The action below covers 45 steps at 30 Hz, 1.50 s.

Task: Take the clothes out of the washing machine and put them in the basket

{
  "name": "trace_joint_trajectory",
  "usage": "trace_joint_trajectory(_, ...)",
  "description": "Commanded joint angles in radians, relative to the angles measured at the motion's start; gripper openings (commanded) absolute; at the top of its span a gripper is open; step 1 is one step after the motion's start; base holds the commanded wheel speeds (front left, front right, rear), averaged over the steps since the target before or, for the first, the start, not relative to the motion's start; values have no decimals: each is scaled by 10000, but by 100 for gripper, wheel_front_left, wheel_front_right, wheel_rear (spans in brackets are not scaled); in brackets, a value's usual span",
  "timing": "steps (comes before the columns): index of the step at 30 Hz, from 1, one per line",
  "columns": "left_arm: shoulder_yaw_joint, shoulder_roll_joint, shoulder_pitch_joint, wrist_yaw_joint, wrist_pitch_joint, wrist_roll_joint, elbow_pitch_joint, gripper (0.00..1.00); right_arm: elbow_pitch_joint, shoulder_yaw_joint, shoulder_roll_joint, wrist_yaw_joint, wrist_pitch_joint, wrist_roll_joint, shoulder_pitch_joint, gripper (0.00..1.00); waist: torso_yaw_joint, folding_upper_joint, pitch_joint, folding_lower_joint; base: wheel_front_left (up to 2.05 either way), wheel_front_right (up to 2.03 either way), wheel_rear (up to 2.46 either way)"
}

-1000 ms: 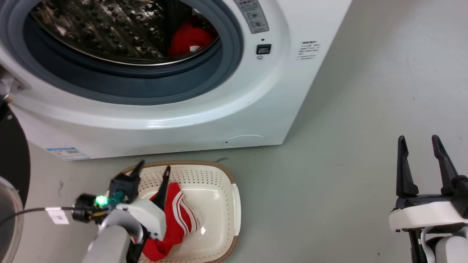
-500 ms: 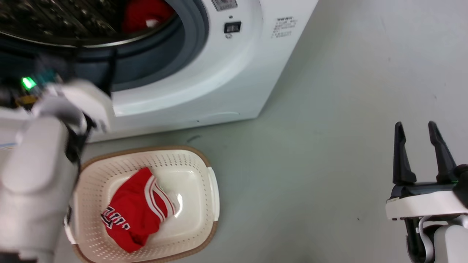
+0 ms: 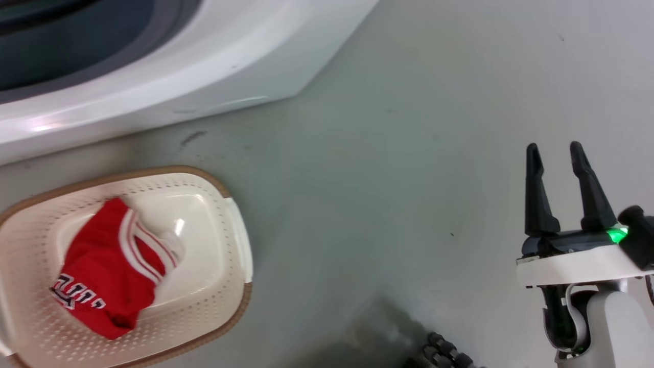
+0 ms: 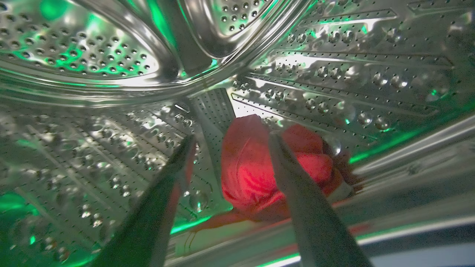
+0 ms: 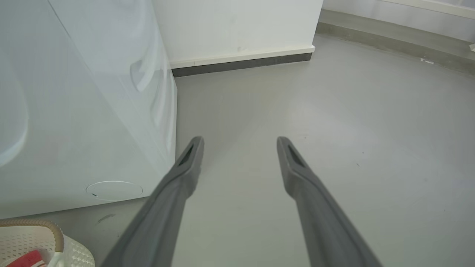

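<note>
The clothes point(image 3: 102, 266) lie apart: one in the basket point(image 3: 219, 291), the other garment point(image 4: 248, 167) in the drum point(image 4: 92, 63) before the left gripper point(image 4: 232, 137), fingers parted like the right gripper point(image 3: 555, 147).

Left gripper point(image 4: 232, 138) with two long fingers spread wide, right gripper point(image 3: 555, 148) at lower right, fingers pointing up, parted, empty, green light point(image 3: 616, 235) on its wrist

Floor light: soft and even over the grey floor point(image 3: 409, 128), no hard shadows, one murky dark patch at the head view's bottom edge.
Glare: a small white glint inside the basket point(image 3: 204, 299); a pinkish sheen along the washing machine point(image 3: 153, 87) front.
Drum: the drum point(image 4: 334, 74) is dim and washed green, with white sparkle off the steel; the red garment point(image 4: 248, 167) glows.
Focus: left tool point(image 4: 232, 138) fingers smeared and soft close up; right tool point(image 5: 240, 140) fingers soft too.
Edges: drum ribs bow under the wide lens.
</note>
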Motion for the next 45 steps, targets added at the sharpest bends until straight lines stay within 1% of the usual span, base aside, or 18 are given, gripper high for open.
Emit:
trace_joint_trajectory(1,-4,116,-285,-7,160,-61,146,100,-66,109,18,-9,-20,91,-202,100,-716,0,700,-2,0,0,0)
trace_joint_trajectory(4,-84,191,-1099,-9,785,-199,707,100,-73,341,18,-10,-20,346,-177,100,-1052,0,983,-2,0,0,0)
trace_joint_trajectory(8,-348,382,-1860,-8,1519,-40,1411,100,-110,651,19,-9,-20,577,-101,100,-1379,0,1262,-2,0,0,0)
trace_joint_trajectory(10,-548,315,-1995,-10,1793,41,1756,100,-139,691,18,-10,-20,607,-15,100,-1410,0,1303,-2,0,0,0)
trace_joint_trajectory(15,-871,203,-2172,31,1985,250,2481,100,-206,655,16,-10,-20,653,109,100,-1426,0,1351,-2,0,0,0)
trace_joint_trajectory(20,-1002,132,-2212,26,1825,261,3006,100,-299,536,16,-10,-20,686,195,100,-1413,0,1385,-2,0,0,0)
trace_joint_trajectory(21,-1044,104,-2236,22,1782,259,3075,27,-319,535,16,-10,-20,684,212,100,-1406,0,1392,-2,0,0,0)
trace_joint_trajectory(22,-1075,79,-2258,17,1744,237,3128,0,-331,553,16,-10,-20,682,222,100,-1398,0,1402,-2,0,0,0)
trace_joint_trajectory(25,-1184,39,-2341,1,1602,166,3231,0,-322,653,16,-10,-20,661,172,100,-1374,0,1422,-2,0,0,0)
trace_joint_trajectory(29,-1280,135,-2541,-4,1099,81,3248,0,-297,755,16,-10,-20,627,30,100,-1356,0,1387,-2,0,0,0)
trace_joint_trajectory(32,-1331,152,-2621,-6,352,-11,3076,0,-262,733,15,-10,-20,561,-111,100,-1271,0,1285,-2,0,0,0)
trace_joint_trajectory(39,-1592,-89,-2112,-9,-1406,-402,2943,0,-170,382,12,-10,-20,230,-285,100,-682,0,667,-2,0,0,0)
trace_joint_trajectory(42,-2123,-177,-1598,-10,-2454,-427,2657,0,-138,109,13,-10,-20,102,-326,100,-345,0,282,-2,0,0,0)
trace_joint_trajectory(45,-2235,-333,-1086,-8,-3343,-815,2645,0,-70,-45,12,-9,-20,-188,-268,100,60,0,-132,-2,0,0,0)
